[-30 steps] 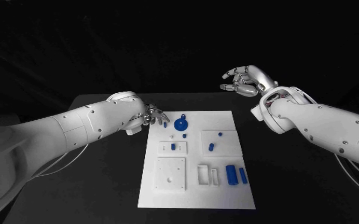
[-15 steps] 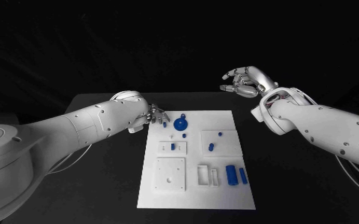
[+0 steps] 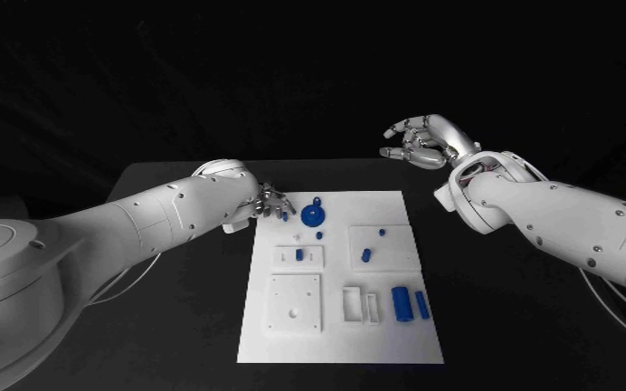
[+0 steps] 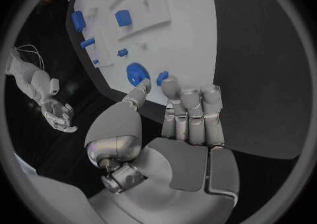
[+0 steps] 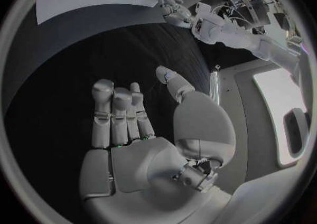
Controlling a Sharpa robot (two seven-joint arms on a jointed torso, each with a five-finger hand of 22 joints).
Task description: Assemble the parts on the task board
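The white task board lies mid-table. A blue gear sits near its far left corner, with a small blue peg just beyond it. My left hand is down at that corner, left of the gear. Thumb and a fingertip are still apart around a small blue part, which shows blue at the fingertips in the head view. The gear lies right next to it. My right hand hangs high beyond the board's far right, fingers loosely curled, holding nothing.
Two blue blocks stand near the board's front right beside white slotted holders. A white square plate sits front left. Small blue pieces rest on the middle tiles. Black table surrounds the board.
Both hands have barely moved. My left arm's elbow has swung slightly; the right hand has eased a little lower. The parts on the board lie as before.
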